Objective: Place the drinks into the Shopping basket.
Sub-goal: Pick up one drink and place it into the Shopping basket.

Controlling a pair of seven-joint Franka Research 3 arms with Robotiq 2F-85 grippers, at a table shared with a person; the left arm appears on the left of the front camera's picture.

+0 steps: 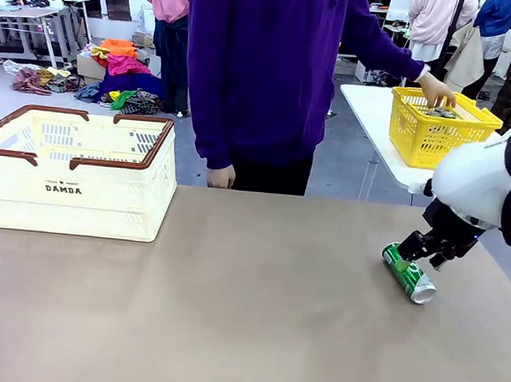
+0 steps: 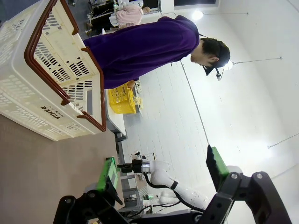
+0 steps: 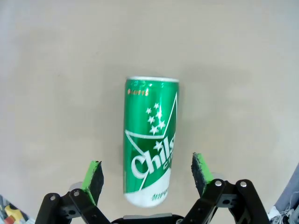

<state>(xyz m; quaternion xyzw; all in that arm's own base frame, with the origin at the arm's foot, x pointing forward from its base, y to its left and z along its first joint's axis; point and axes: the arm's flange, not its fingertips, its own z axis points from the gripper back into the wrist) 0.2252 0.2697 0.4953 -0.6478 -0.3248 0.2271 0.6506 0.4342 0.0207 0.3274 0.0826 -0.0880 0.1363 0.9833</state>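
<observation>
Front view: the basket (image 1: 75, 172) sits on the worktop (image 1: 227, 322), and as far as its inside shows it holds no drinks yet. The green can (image 1: 408, 272) lies on its side, well apart from the basket and far to its right. The right claw (image 1: 423, 255) is low over the can's far end. Beyond the basket's right end a person stands, one hand (image 1: 436, 88) in a yellow basket (image 1: 437, 134). We judge the task barely begun: the can has to be gripped, carried over and dropped in, and any others after it.

Left wrist view: the left claw (image 2: 161, 170) is spread wide and holds nothing. It looks along the worktop with the basket (image 2: 42, 70) near it.

Right wrist view: the right claw (image 3: 147, 171) is wide, its pads (image 3: 93, 175) either side of the can's (image 3: 150, 140) near end. Bare worktop shows between each pad and the can, so it straddles the can without gripping it.
</observation>
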